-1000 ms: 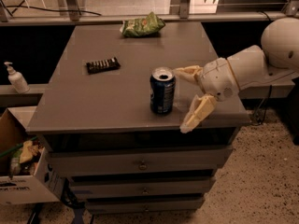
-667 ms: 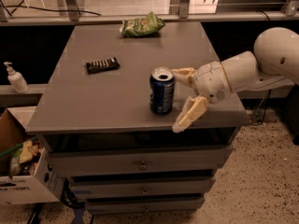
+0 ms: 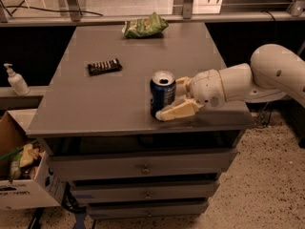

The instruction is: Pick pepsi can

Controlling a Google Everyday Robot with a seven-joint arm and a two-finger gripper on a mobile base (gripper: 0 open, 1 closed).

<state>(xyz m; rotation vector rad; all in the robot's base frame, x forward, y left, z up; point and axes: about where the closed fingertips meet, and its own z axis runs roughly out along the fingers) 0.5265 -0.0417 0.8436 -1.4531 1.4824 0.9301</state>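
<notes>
The pepsi can (image 3: 161, 94), dark blue with a silver top, stands upright near the front right of the grey cabinet top (image 3: 109, 99). My gripper (image 3: 169, 99) reaches in from the right at can height. It is open, with the can between its cream fingers. The near finger (image 3: 177, 111) lies along the front of the can's base, and the far finger (image 3: 181, 84) sits behind the can's right side. The can rests on the surface.
A flat dark snack bar (image 3: 104, 66) lies at the left middle and a green chip bag (image 3: 145, 26) at the back. A soap bottle (image 3: 16, 80) and a cardboard box (image 3: 21, 175) stand left of the cabinet. The front edge runs just below the can.
The gripper has moved left to the can, and its near finger has swung in against the can's front. The can has shifted slightly left.
</notes>
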